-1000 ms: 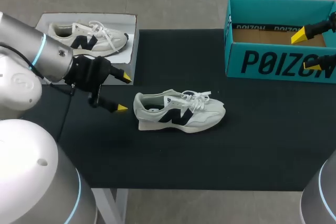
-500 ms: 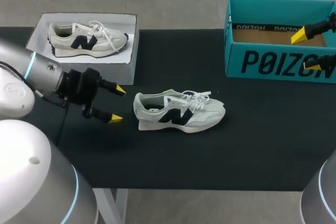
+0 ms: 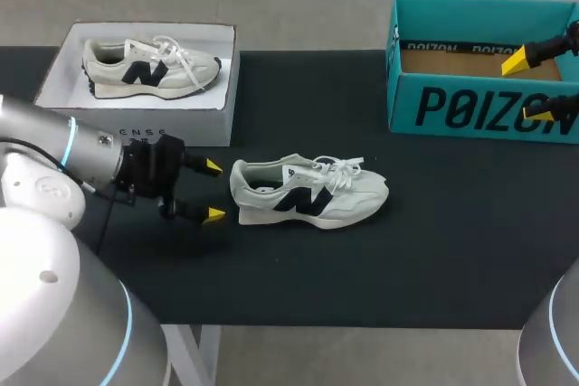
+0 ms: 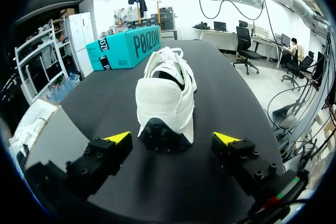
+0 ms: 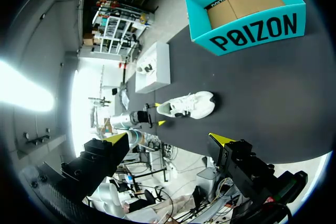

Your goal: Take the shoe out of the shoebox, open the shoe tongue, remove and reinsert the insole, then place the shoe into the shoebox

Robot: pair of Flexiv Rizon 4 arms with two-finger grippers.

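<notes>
The left gripper (image 3: pixel 213 192) is settling in from the white box (image 3: pixel 136 133), fingers spread, just behind the heel of the shoe (image 3: pixel 308 192), likely readying a grasp. The shoe is standing at the middle of the table (image 3: pixel 407 250), lying along its near edge with the toe pointing right. The right gripper (image 3: pixel 529 88) is hanging open at the shoebox (image 3: pixel 479 106) in the far right corner.

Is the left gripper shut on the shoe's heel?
No, the left gripper is open, both yellow tips clear of the shoe.
</notes>
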